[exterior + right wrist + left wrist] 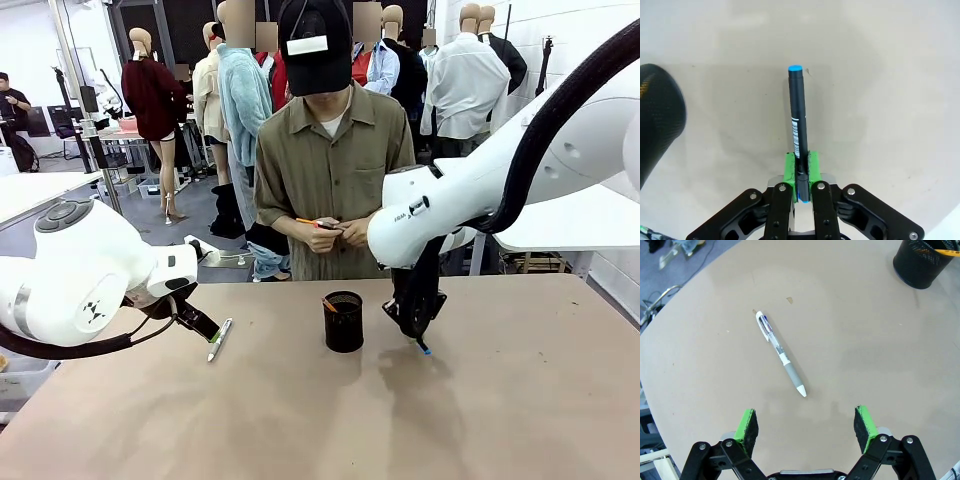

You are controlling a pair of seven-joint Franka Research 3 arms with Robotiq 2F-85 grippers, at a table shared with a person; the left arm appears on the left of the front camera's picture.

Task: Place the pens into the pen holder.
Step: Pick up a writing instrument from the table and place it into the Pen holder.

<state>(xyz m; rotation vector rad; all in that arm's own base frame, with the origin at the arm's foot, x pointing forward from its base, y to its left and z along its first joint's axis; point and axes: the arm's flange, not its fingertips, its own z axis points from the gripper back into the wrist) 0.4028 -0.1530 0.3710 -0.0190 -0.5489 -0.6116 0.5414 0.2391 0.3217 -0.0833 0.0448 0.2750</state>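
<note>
Front view: the pen holder (343, 322) stands upright mid-counter (300, 420) with 1 orange-ended pen (329, 304) leaning inside. The left pincer (204, 329) hangs low just beside a white pen (219, 339) lying flat. To the holder's right, the right pincer (414, 326) points down with a dark pen (424, 348) whose blue end pokes out below. Across the counter, the person's hands (332, 232) hold another orange-tipped pen (306, 221).

Left wrist view: the left pincer (807, 426) is released, jaws spread wide and empty, above the white pen (779, 353), which lies diagonally and clear of both pads. The holder (918, 266) sits well apart.

Right wrist view: the right pincer (801, 172) is clenched on the dark pen (797, 117) near its rear end, the blue cap (795, 69) pointing away. The holder's rim (659, 117) is off to one side.

The pens look light, stiff and smooth. A round barrel may roll or pivot, so the white one is probably best pinched across its grey grip section, near its middle.
</note>
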